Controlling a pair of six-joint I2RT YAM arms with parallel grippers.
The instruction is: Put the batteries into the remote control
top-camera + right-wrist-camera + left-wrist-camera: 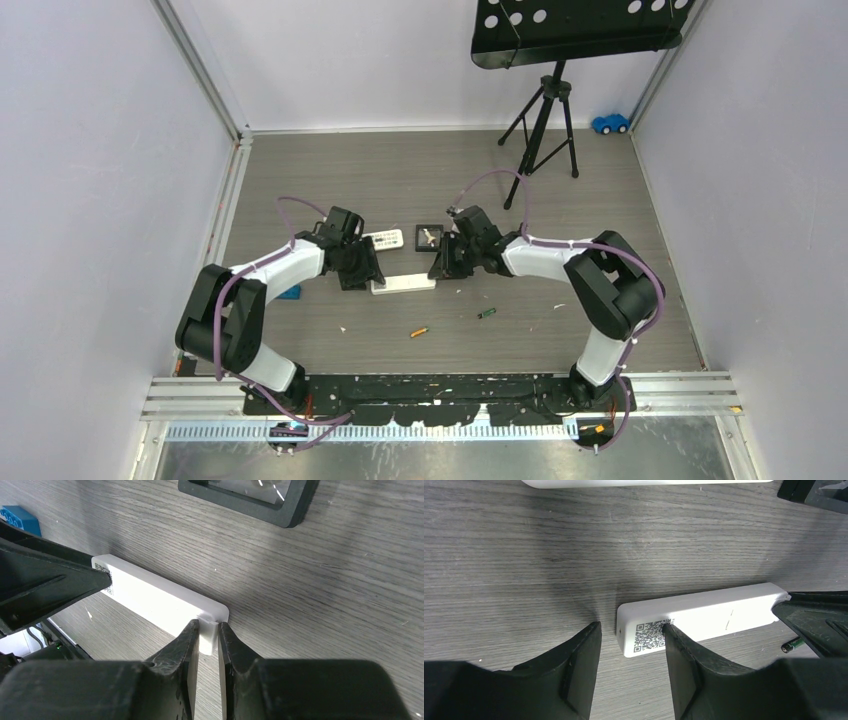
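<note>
The remote control lies back-up on the table, a slim white bar with a QR code at its left end. My left gripper is open at that end, with one fingertip resting on the code. My right gripper is shut on the remote's right end, the pads pressed on both sides of it. An orange battery and a green-and-black battery lie loose on the table nearer the arm bases. The green-and-black battery also shows in the left wrist view.
A shorter white remote and a black square frame lie just behind the grippers. A blue block sits by the left arm. A music stand's tripod and a blue toy car stand at the back right.
</note>
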